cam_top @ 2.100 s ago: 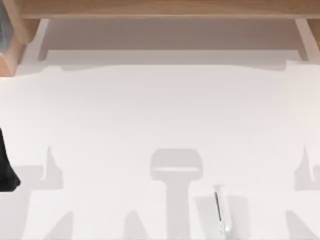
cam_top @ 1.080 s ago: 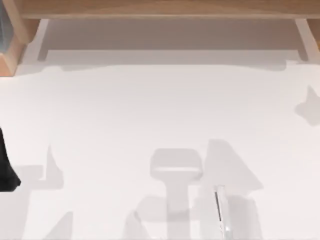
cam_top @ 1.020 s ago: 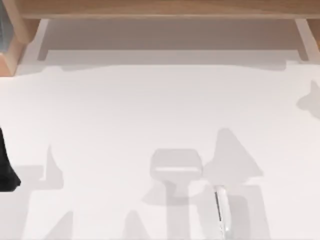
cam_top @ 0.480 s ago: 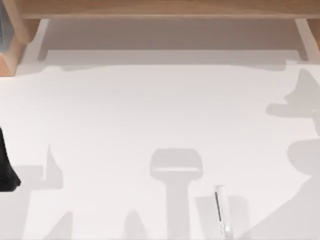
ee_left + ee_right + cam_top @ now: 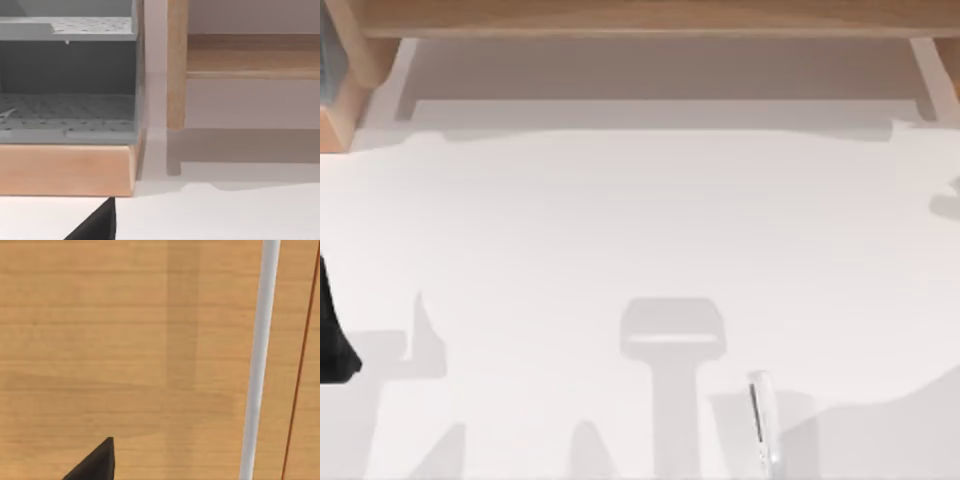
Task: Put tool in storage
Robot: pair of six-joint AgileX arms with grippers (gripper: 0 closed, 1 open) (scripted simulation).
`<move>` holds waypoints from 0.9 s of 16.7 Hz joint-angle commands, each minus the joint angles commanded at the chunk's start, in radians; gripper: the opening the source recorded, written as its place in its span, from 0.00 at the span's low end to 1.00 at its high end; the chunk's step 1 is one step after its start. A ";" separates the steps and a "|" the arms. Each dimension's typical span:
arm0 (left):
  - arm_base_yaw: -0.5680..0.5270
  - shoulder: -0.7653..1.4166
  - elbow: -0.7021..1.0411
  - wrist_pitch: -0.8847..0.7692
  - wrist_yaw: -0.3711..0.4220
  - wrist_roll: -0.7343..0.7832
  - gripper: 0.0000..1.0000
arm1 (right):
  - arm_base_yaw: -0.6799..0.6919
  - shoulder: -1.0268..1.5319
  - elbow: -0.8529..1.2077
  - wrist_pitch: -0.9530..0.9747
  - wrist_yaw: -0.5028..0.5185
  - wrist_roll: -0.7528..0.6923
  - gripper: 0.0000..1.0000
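The tool point(image 5: 760, 420) is a thin pale stick with a dark stripe. It lies flat on the white table point(image 5: 620, 220) near the front edge, right of the middle, with nothing touching it. The storage is a grey perforated shelf unit point(image 5: 67, 115) in a wooden frame, seen at the far left corner point(image 5: 328, 60) in the top view. My left arm point(image 5: 332, 335) is a dark shape at the table's left edge, and a dark part of my left gripper point(image 5: 95, 227) faces the storage. A dark part of my right gripper point(image 5: 95, 462) hangs over a wooden surface.
A wooden ledge point(image 5: 640, 15) runs along the far side of the table. A broad grey T-shaped shadow point(image 5: 672, 335) lies left of the tool. In the right wrist view, a white bar point(image 5: 257, 360) and a thin red line cross the wood.
The tool and my left arm have stayed put. The large shadow over the table's right part has shifted toward the right edge and front right corner.
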 joint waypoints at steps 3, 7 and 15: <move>0.000 0.000 0.000 0.000 0.000 0.000 1.00 | 0.005 -0.002 -0.004 -0.003 0.001 0.001 1.00; 0.000 0.000 0.000 0.000 0.000 0.000 1.00 | 0.012 0.020 0.047 -0.027 0.012 0.000 1.00; 0.000 0.000 0.000 0.000 0.000 0.000 1.00 | 0.024 0.052 0.115 -0.063 0.024 -0.001 1.00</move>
